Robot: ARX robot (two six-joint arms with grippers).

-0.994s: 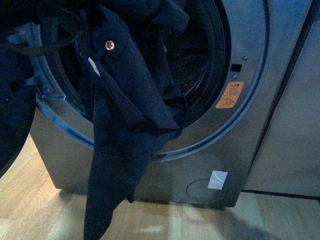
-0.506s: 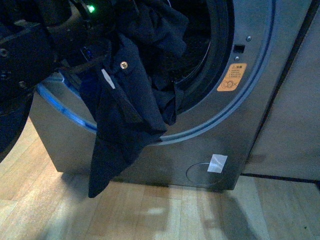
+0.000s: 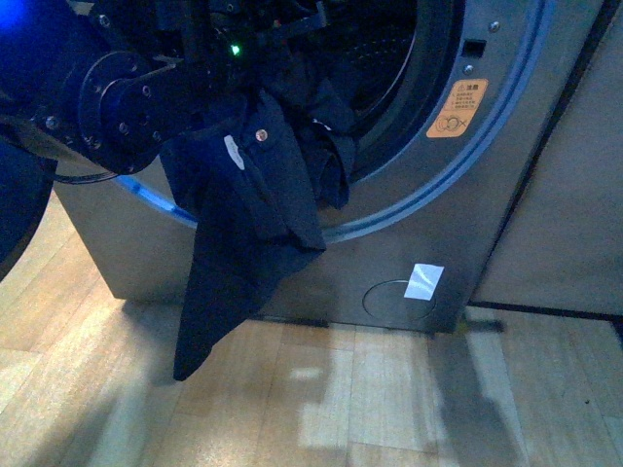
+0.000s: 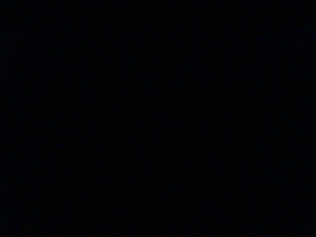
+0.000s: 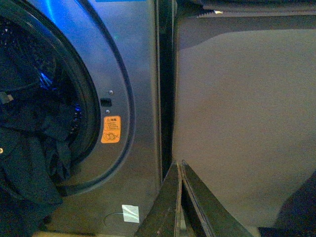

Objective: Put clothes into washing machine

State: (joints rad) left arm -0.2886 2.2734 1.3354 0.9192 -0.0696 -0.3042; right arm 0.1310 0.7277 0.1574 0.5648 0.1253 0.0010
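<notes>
My right pincer (image 5: 179, 170) is clenched on nothing, before the gap between the washing machine (image 5: 138, 74) and a beige panel (image 5: 237, 123). My left pincer is hidden where my left arm (image 3: 127, 97) reaches into the round opening, so I cannot tell its state. That wrist's view is dark. The clothes (image 3: 243, 224) hang half out over the lower rim, toward the wooden floor (image 3: 389, 409).

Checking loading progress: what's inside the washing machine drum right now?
Only the bunched upper part of the clothes lies inside the washing machine; the rest hangs out front, down toward the floor. The left arm and the fabric hide most of the drum.
</notes>
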